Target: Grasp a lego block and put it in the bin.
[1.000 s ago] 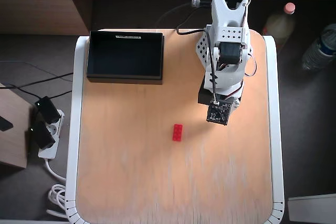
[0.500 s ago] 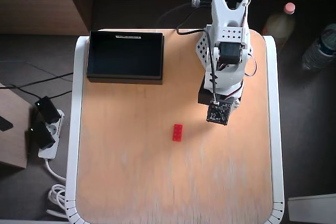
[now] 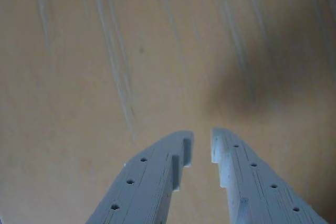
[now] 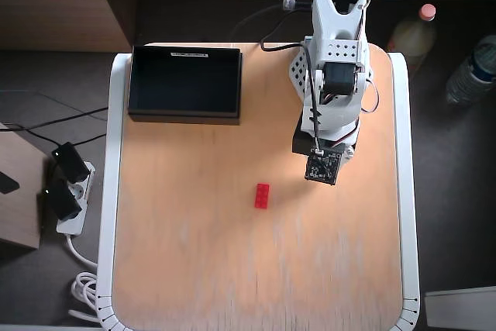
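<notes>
Looking down through the overhead view, the red lego block (image 4: pixel 262 195) lies flat on the wooden surface (image 4: pixel 194 269) near the middle of the frame, its long side running up and down, all on its own with bare wood around it. The bin (image 4: pixel 185 83) sits at the upper left of the surface, black and open-topped, nothing visible in its dark inside, well apart from the block. The white arm (image 4: pixel 333 60) reaches down from the upper right, and its wrist camera board hangs just to the upper right of the block, near it but not over it. Switching to the wrist view, the end effector (image 3: pixel 202 142) comes up from the bottom edge: two pale fingers (image 3: pixel 152 182) with their tips close together, only a narrow gap between them, and nothing in that gap. Only blurred wood grain and a soft shadow at the right lie beyond the tips.
</notes>
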Robot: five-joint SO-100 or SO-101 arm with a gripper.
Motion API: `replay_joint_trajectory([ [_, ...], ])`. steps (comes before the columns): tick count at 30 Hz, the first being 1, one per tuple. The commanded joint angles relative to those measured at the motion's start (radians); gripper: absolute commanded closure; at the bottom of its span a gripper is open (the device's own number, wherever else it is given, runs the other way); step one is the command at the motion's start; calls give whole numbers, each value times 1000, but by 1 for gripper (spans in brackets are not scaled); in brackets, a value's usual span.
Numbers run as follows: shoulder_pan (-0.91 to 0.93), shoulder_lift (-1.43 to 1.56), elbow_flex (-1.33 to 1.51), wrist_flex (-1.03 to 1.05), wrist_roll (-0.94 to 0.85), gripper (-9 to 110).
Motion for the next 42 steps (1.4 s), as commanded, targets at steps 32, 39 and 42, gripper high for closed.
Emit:
replay_joint_trajectory([
  [32,-54,86,156,6,130,101],
  [39,-37,86,147,-80,179,101],
  [42,-14,84,114,-109,201,101],
])
